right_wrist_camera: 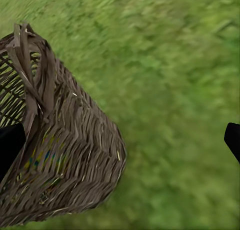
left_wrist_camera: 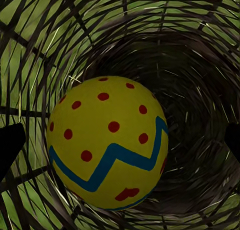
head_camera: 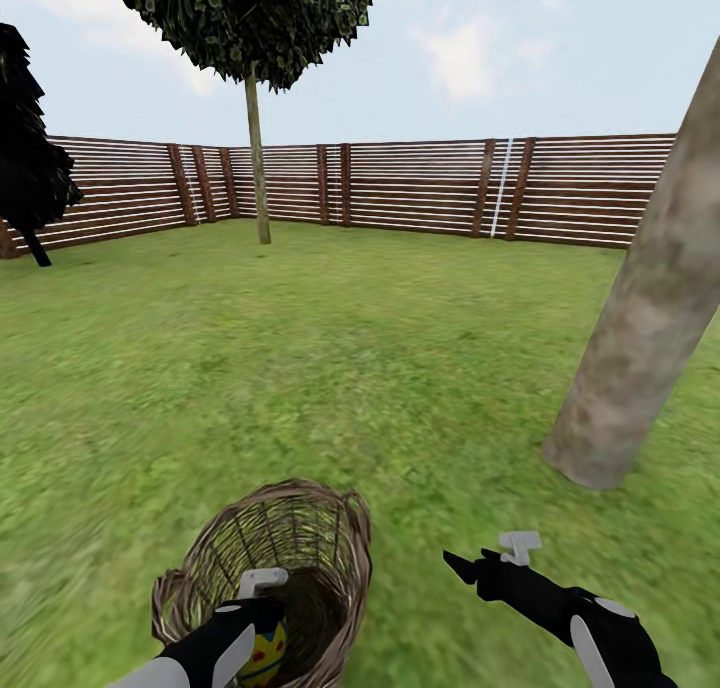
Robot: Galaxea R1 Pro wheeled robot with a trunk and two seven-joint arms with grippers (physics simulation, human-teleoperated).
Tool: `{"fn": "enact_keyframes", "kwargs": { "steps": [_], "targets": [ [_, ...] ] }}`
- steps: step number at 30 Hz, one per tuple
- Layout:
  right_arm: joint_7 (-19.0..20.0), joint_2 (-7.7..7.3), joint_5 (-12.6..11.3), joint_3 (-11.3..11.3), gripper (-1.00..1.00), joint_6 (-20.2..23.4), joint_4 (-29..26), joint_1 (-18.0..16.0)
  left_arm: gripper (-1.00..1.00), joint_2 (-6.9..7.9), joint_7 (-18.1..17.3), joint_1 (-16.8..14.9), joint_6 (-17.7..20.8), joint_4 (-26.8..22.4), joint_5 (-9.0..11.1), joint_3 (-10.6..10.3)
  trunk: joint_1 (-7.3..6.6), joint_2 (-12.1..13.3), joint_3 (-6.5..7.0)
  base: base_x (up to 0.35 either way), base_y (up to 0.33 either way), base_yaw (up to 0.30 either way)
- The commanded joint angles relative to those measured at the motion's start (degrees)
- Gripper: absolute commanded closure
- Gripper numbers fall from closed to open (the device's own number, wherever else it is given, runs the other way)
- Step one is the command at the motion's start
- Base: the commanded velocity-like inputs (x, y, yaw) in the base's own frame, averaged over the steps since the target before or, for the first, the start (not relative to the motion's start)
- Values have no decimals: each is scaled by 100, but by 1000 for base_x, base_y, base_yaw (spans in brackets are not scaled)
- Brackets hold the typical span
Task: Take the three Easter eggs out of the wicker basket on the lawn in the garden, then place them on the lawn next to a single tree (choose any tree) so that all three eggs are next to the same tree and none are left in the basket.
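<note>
While standing upright on the lawn (head_camera: 330, 348), wicker basket (head_camera: 300, 538) at 6 o'clock of head view, mouth facing up. Left gripper (head_camera: 262, 608) reaching into the basket mouth, just at one yellow Easter egg (head_camera: 266, 654) with red dots. Left wrist view: same egg (left_wrist_camera: 107, 142) close up, red dots plus a blue zigzag stripe, resting against the woven wall inside the basket (left_wrist_camera: 200, 74); dark fingers (left_wrist_camera: 10, 145) spread wide at both edges, egg between them but not touched, so open. Other eggs not made out; faint colored patches through the weave in right wrist view, unclear. Right gripper (head_camera: 478, 558) at 5 o'clock, hovering over grass beside the basket, holding nothing; right wrist view shows fingers (right_wrist_camera: 10, 145) far apart, basket (right_wrist_camera: 65, 160) at one side, grass (right_wrist_camera: 170, 89) between. Thick pale grey-brown tree (head_camera: 640, 318) at 3 o'clock, trunk base on grass near the right arm, leaning in frame. Thin-trunked tree (head_camera: 256, 148) at 11 o'clock near the fence (head_camera: 420, 183). Dark bushy tree (head_camera: 25, 148) at 9 o'clock. Fence closing the garden across 12 o'clock.
</note>
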Motion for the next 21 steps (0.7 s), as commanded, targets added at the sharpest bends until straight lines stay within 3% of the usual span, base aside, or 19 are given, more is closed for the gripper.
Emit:
{"fn": "enact_keyframes", "kwargs": {
  "steps": [1, 21],
  "targets": [
    [7, -1, -39, -7, -100, 45, -4, -3, -100, 0, 40, -1, 30, -13, 40, -48, -1, -2, -5, -4, 52, 0],
    [8, -8, -43, -35, -100, 45, -4, -3, -100, -6, 41, -1, 28, -13, 40, -56, -1, -2, -5, -6, 29, 0]
  ]
}}
